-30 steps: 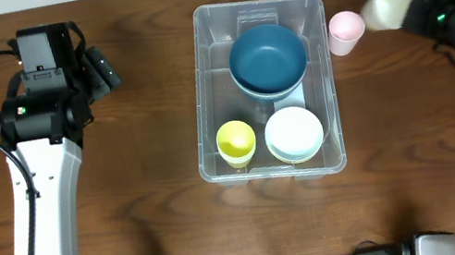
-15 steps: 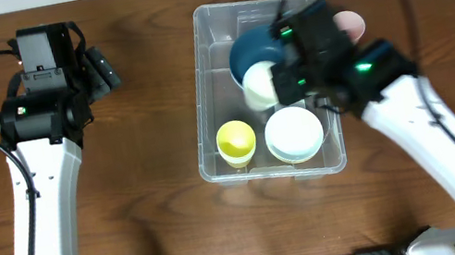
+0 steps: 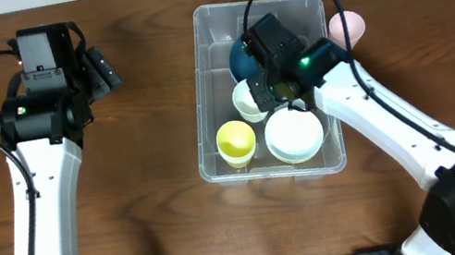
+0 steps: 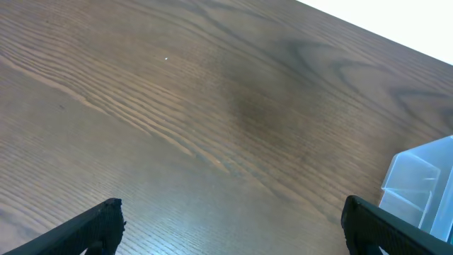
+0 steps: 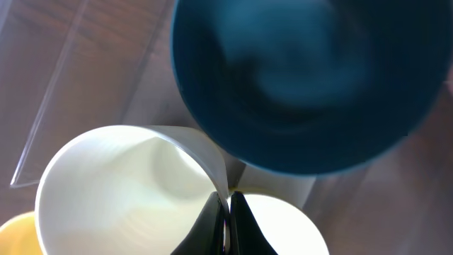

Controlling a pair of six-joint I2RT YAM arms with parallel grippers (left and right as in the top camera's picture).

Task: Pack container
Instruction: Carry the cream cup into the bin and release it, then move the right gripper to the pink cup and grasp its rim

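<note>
The right hand (image 5: 228,212) and its arm hide part of the blue bowl (image 3: 239,58). The hand pinches the rim of a cream cup (image 3: 247,101) inside the container (image 3: 205,122), which stands mid-counter (image 3: 157,206). Whether the cup touches the bottom cannot be told. A yellow cup (image 3: 236,141) and a white bowl (image 3: 295,136) sit beside it. A pink cup (image 3: 347,27) stands just outside the container wall. The left hand (image 4: 230,227) is held over the left side of the table, spread wide.

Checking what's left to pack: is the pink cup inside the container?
No, the pink cup stands on the table just outside the container's right wall.
</note>
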